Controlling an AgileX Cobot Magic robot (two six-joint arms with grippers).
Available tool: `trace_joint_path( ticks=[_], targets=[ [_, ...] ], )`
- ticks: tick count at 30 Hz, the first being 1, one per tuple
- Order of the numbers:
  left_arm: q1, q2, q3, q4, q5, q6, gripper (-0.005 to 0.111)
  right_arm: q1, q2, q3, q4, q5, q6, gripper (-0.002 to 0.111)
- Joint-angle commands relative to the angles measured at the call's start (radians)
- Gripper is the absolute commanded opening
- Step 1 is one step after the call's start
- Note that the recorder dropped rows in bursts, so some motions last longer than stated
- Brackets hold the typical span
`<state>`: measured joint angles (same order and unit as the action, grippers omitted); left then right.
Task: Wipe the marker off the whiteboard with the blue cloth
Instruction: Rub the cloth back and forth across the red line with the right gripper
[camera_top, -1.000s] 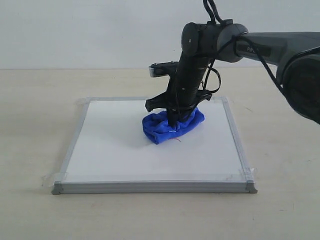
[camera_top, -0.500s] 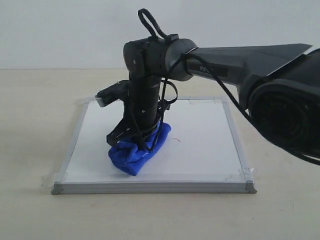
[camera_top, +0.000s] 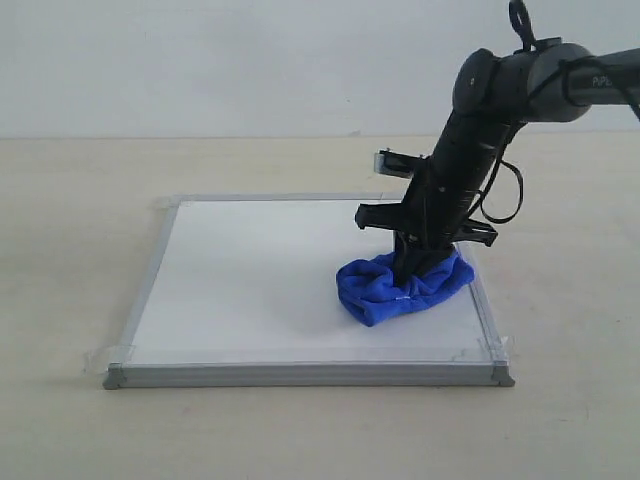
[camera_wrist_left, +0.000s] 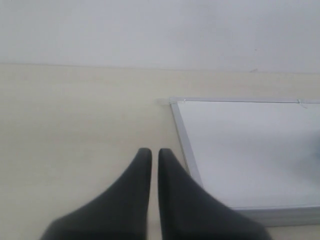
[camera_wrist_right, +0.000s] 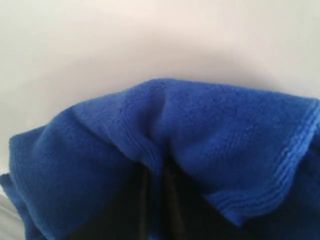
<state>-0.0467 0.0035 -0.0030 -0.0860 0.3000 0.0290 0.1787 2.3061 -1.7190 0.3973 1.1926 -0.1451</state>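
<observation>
Looks like a test lab: bare beige tabletop (camera_top: 60, 200), blank white wall (camera_top: 200, 60).

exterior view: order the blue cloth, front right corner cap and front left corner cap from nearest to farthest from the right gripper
1. blue cloth, held in the right gripper.
2. front right corner cap, close by on the right.
3. front left corner cap, far off on the left.
</observation>
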Motion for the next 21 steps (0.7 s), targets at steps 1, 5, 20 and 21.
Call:
trace_joint_path(
  ticks=[1,5,20,21],
  targets=[
    [0.003,-0.003,0.003,0.001,-0.007,0.002,0.005,0.106,0.041,0.032,0.01,-0.133,-0.059,0.0],
    [0.003,-0.003,0.003,0.001,-0.007,0.002,0.005,0.24,0.041,0.032,0.017,-0.229,-0.089,0.0],
    [0.003,-0.003,0.003,0.001,-0.007,0.002,0.005,0.154,0.01,0.026,-0.28,-0.264,0.032,0.0],
    [0.003,-0.003,0.003,0.001,-0.007,0.002,0.005,0.136,0.008,0.022,-0.28,-0.248,0.025,0.0]
  ],
)
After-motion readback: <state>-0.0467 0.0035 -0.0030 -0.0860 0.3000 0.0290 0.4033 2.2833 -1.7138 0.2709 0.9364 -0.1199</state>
